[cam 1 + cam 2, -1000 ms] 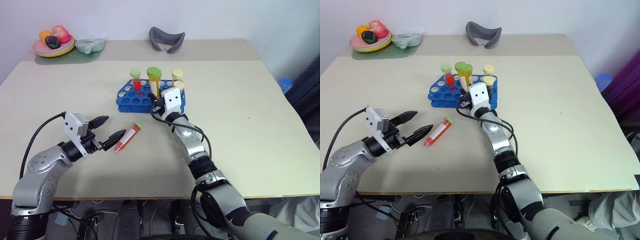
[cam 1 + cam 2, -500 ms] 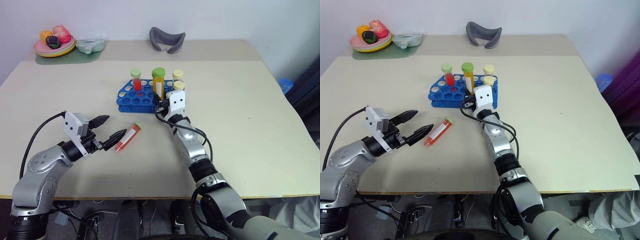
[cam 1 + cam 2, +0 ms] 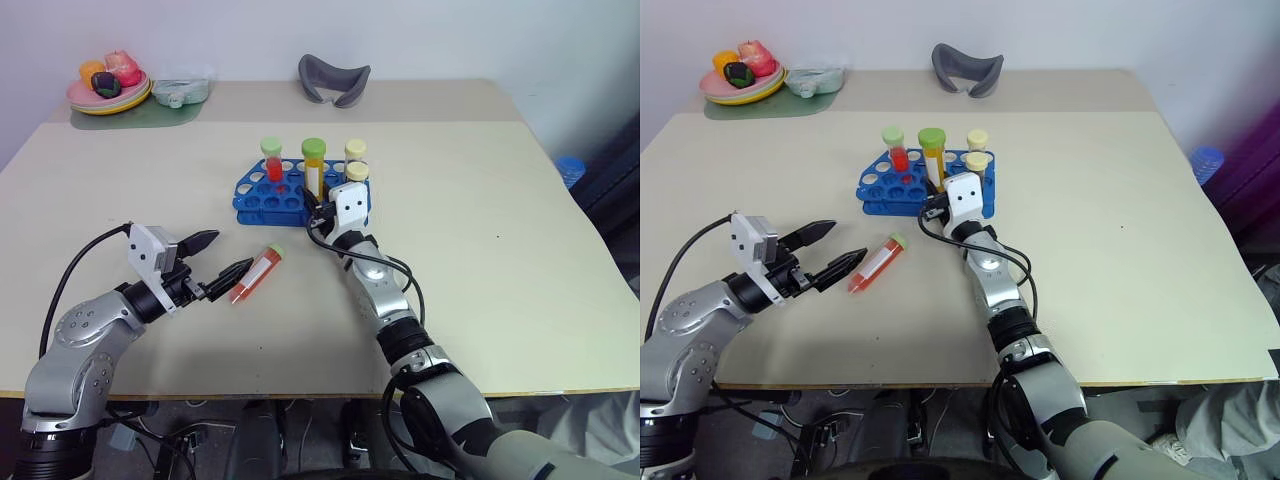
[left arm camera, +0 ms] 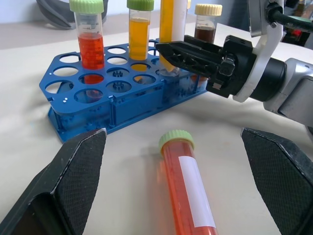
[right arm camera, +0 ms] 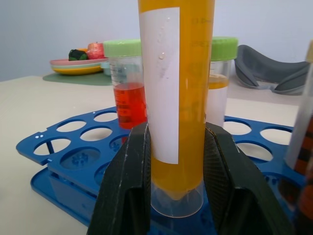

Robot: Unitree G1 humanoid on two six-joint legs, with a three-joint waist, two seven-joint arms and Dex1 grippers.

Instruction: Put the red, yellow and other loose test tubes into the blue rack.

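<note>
Two blank white labels, right jaws clamping yellow tube point(image 5: 178, 98), left jaws wide, empty.

blue rack point(image 3: 262, 203), green-capped orange-red tube point(image 3: 256, 274), yellow tube point(image 5: 177, 93)

A pale beige surface point(image 3: 500, 200) spreads across most of the frame, with a seam line running across it near the far end. Behind it, along the top, stands a plain white wall point(image 3: 450, 40). At the right edge dark purple fabric point(image 3: 1255, 190) hangs beside a small blue object point(image 3: 569, 168).
</note>
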